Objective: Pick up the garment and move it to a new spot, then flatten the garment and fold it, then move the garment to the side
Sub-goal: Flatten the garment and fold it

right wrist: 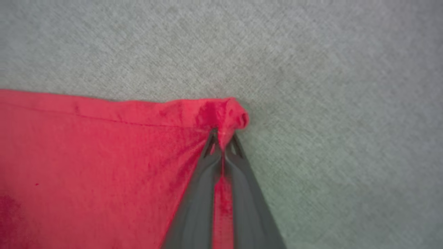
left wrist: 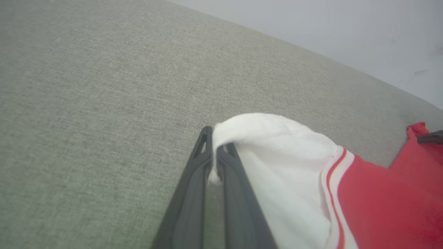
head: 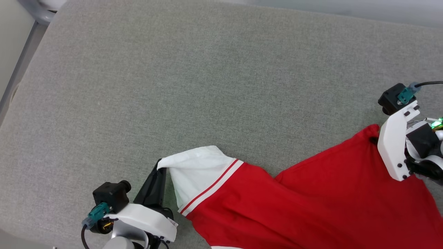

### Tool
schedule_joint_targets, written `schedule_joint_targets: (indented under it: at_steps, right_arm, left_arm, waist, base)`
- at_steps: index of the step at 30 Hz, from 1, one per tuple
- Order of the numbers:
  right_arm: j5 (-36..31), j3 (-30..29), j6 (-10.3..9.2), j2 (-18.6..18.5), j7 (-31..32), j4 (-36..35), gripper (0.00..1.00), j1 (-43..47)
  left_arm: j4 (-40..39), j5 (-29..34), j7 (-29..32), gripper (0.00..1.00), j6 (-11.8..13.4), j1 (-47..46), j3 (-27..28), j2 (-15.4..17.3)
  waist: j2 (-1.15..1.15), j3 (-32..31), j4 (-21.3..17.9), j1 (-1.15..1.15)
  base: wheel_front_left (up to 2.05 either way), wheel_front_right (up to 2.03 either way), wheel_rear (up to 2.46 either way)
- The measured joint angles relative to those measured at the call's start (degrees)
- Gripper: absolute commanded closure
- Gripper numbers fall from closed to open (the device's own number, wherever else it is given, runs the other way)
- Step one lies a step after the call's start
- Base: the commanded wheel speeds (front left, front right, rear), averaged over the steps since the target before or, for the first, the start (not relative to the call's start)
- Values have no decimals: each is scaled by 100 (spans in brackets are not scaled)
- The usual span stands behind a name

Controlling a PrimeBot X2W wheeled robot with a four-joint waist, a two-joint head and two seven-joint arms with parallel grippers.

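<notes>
1. Black-fingered left gripper [head: 160, 168], seven o'clock in the head view. Its fingers are pressed together on the edge of the white sleeve [head: 197, 173], and the cloth drapes over the tips in its own wrist view. Purpose, as judged: to anchor one end of the cloth so it can be drawn out.
2. Red-and-white striped trim [head: 211, 186], six o'clock. It marks the seam where the sleeve joins the red body and runs slantwise, so the sleeve sits pulled up and askew.
3. Garment [head: 311, 193], five o'clock. It lies on the grey surface and stretches from the sleeve across to the far red corner, with a slack dip between the two held ends. The lower part runs off the near edge of the view. It is not yet flat; any lettering is out of sight.
4. Right gripper [right wrist: 221, 140], three o'clock. Its fingers are closed on a bunched hem corner [right wrist: 233, 114] that puckers just past the tips. Purpose, as judged: the second hold, opposite the sleeve, so the cloth can be tensioned between the two arms.
5. Grey woven surface [head: 207, 69], nine through twelve to two o'clock. Likely ground for spreading and folding.
</notes>
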Motion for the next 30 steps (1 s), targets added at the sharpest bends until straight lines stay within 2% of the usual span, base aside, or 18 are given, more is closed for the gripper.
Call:
schedule_joint_targets:
  at_steps: [9, 17, 23, 30]
  right_arm:
    - [377, -275, 1, -13, -1176, -65, 100, -93]
    - [461, -719, 2, -1, -1906, -465, 100, 57]
    - [358, -1429, 0, 77, -2130, -876, 100, 69]
    - [1, -2156, 0, 388, -2049, -1441, 100, -210]
  left_arm:
    - [-62, 144, 21, 100, -27, -122, 5, 278]
    - [-623, 213, 246, 100, 69, -530, 182, 610]
    - [-1200, 309, 649, 100, 82, -1513, 261, 814]
    - [-1310, 492, 1060, 100, -52, -3073, 223, 887]
  waist:
    - [0, -456, -179, 0]
    - [0, -978, -489, 0]
    - [0, -1190, -697, 0]
    - [0, -1013, -832, 0]
  base:
    - [0, 0, 0]
    - [0, 0, 0]
    - [0, 0, 0]
    - [0, 0, 0]
